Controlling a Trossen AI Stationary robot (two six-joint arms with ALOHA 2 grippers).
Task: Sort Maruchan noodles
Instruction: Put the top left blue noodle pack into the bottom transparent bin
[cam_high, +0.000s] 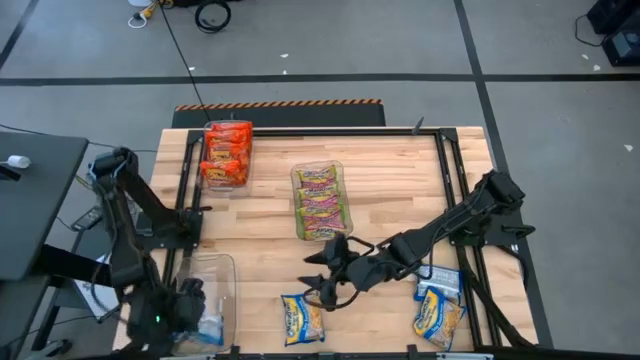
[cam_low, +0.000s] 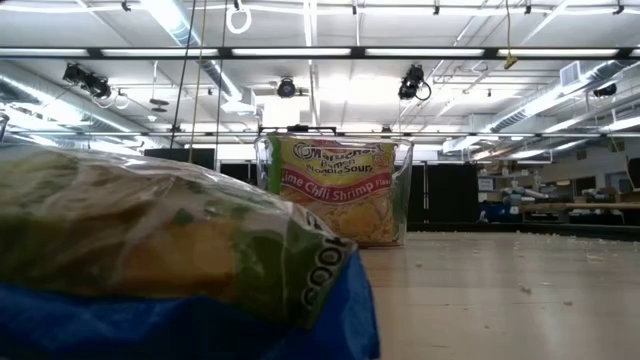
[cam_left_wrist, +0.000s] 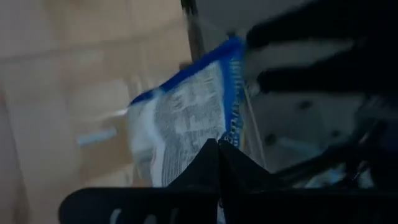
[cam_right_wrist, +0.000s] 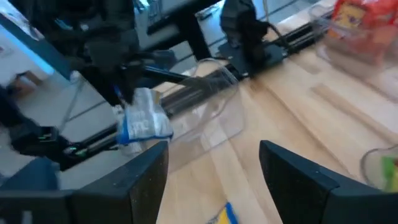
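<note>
My left gripper (cam_high: 192, 312) is at the table's near left corner, shut on a blue-and-white noodle packet (cam_left_wrist: 186, 118) at the near end of a clear bin (cam_high: 212, 282). My right gripper (cam_high: 322, 278) hovers open over the table's near middle, empty, with a blue-yellow packet (cam_high: 302, 320) lying flat just nearer. Two more blue-yellow packets (cam_high: 438, 308) lie at the near right. Orange-red packets (cam_high: 227, 155) fill a far-left bin, and yellow-pink-green packets (cam_high: 321, 200) fill a middle bin. My left gripper pinches the blue-and-white packet between its two shut fingers at one short end (cam_left_wrist: 214, 140). The fingers slant down at it. The packet (cam_right_wrist: 143, 124) hangs from them at the clear bin's near end; whether it touches the bin I cannot tell.
The clear bin (cam_right_wrist: 205, 112) beside my left gripper holds nothing else that I can see. A black frame rail (cam_high: 455, 180) runs along the table's right side. Bare wood lies between the middle bin and the right rail.
</note>
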